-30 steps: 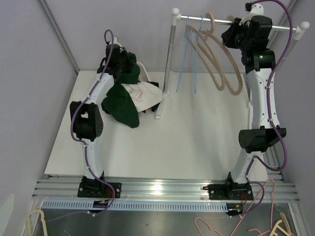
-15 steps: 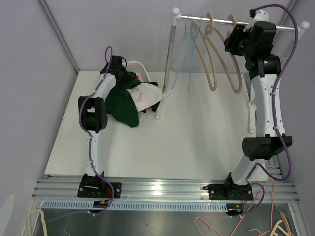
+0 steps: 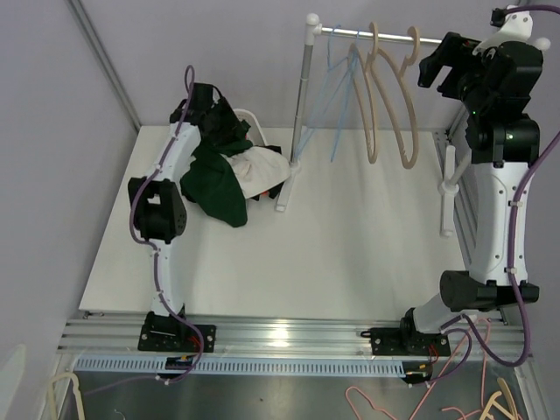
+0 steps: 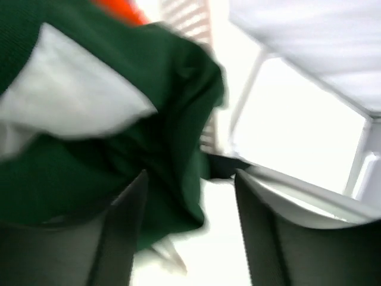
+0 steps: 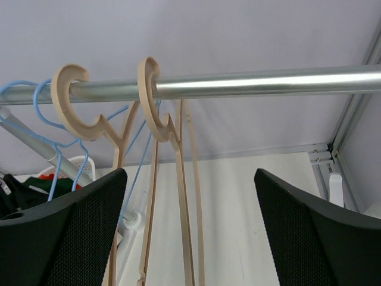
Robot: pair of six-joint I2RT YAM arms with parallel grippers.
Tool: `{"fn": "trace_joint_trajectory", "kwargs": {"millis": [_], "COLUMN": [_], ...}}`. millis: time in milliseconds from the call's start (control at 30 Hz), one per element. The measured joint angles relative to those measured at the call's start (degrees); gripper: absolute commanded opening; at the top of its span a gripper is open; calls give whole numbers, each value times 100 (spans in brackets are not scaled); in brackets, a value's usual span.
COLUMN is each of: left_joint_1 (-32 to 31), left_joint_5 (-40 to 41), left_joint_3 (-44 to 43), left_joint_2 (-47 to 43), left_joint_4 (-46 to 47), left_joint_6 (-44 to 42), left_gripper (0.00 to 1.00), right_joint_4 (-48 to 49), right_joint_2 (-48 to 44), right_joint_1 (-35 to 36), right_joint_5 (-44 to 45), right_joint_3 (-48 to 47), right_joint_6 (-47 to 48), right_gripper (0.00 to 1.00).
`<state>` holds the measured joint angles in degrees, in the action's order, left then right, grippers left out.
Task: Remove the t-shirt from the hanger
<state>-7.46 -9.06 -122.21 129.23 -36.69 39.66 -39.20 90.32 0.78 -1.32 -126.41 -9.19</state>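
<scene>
Right tool (image 5: 189,179) wide, empty, beside hangers (image 5: 156,113) | left tool (image 4: 190,179) parted, t-shirt (image 4: 89,173) edge

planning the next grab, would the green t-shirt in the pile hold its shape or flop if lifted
Probably floppy: the green t-shirt lies crumpled in folds against the white cloth. Likely light for its size, and lifting it may drag that cloth along.

A: Shirt (image 3: 214,179)?
B: Green heap, back left of the worktop (image 3: 350,245), beside a white cloth (image 3: 258,168). Left tool (image 3: 214,105) at its far end.
A: Right tool (image 3: 444,68)?
B: Up by the rail (image 3: 394,35), just right of the tan hangers (image 3: 371,140).
</scene>
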Motion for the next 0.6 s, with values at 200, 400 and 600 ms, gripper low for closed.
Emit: {"fn": "trace_joint_trajectory", "kwargs": {"millis": [200, 400, 600], "left_joint_1": [-83, -166, -46], "left_joint_5": [20, 439, 979], "left_joint_3": [-428, 39, 1167], "left_joint_2": [-879, -2181, -3377], "left_joint_4": [-391, -667, -1113], "left_joint_6": [-188, -413, -452], "left_gripper": [99, 99, 99], "right_joint_4": [-7, -105, -319], "right_joint_2": [-579, -1172, -1617], "right_joint_1": [-26, -142, -157], "right_joint_5": [0, -63, -46], "right_joint_3": [492, 1276, 1856], "right_joint_6": [-37, -149, -236], "right_gripper": [96, 98, 99]}}
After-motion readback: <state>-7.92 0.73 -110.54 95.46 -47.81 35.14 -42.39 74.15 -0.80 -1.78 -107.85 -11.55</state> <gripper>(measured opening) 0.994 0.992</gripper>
